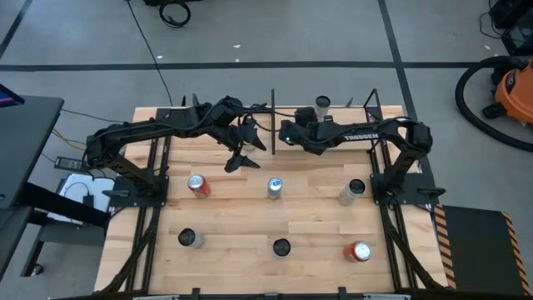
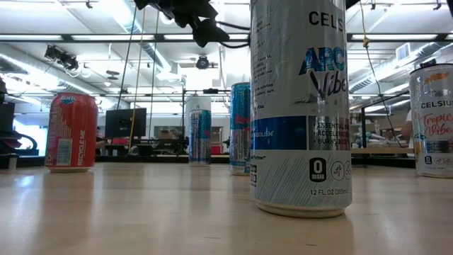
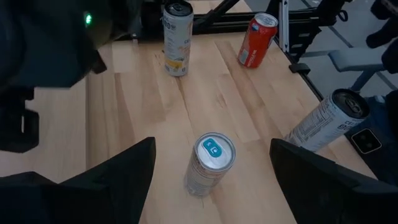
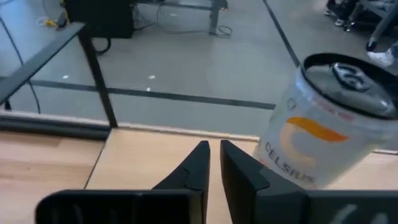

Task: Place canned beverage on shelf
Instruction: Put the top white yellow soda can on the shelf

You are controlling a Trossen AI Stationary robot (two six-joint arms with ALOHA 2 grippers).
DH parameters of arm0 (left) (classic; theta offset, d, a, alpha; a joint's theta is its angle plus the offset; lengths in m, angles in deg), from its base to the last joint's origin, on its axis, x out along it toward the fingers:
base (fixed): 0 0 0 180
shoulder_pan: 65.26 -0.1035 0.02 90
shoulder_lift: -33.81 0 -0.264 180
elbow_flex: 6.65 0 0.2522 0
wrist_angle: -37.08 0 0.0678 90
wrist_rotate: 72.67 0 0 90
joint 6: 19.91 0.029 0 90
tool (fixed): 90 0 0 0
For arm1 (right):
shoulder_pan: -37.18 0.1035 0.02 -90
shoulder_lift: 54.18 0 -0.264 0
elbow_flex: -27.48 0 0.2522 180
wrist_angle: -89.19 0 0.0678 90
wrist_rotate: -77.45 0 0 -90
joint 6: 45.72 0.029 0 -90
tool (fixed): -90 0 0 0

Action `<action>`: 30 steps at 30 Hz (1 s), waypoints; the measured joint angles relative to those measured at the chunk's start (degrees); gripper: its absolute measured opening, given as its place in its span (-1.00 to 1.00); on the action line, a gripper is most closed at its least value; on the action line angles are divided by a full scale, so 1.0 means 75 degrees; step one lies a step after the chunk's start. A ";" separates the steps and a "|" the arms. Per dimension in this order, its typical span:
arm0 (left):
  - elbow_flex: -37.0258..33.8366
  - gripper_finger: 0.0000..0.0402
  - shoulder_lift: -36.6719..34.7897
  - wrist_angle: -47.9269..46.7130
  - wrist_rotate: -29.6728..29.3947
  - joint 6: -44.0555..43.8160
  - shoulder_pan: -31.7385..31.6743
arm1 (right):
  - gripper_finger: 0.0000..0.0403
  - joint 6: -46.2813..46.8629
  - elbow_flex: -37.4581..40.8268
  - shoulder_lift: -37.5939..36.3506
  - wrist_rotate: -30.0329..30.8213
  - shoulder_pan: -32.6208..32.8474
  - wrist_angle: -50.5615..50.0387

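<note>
Left gripper (image 1: pixel 241 158): over the table's middle, fingers (image 3: pixel 118 174) spread wide, holding nothing; only its wrist view shows the teal-topped can (image 3: pixel 209 165) standing between them below.
Shelf (image 1: pixel 341 111): far right of centre, pale panel with black rods.
White can (image 1: pixel 322 105): upright on the shelf; orange Celsius label readable only in the right wrist view (image 4: pixel 323 140).
Right gripper (image 4: pixel 212 163): over the shelf, fingers nearly together, empty, just beside the white can.
Tall can (image 2: pixel 301 106): fills the low view only.

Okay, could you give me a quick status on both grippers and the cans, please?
Left gripper open, above blue-top can. Right gripper nearly shut, empty, on shelf beside Celsius can. Nothing blocking.
</note>
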 joint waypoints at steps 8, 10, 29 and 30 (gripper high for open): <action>0.0000 0.58 0.0000 -0.0022 0.0000 0.0014 0.0002 | -0.91 0.0186 0.0112 0.0040 -0.0164 -0.0155 -0.0138; 0.0000 0.58 0.0000 -0.0018 0.0000 0.0014 0.0002 | -0.94 0.0279 0.0165 0.0041 -0.0167 -0.0188 -0.0175; 0.0000 0.58 0.0000 -0.0013 0.0003 0.0017 0.0002 | -0.96 0.0922 0.0460 0.0044 -0.0089 -0.0329 -0.0576; 0.0000 0.58 0.0000 -0.0013 0.0003 0.0017 0.0002 | -0.96 0.1010 0.0460 0.0044 -0.0041 -0.0328 -0.0664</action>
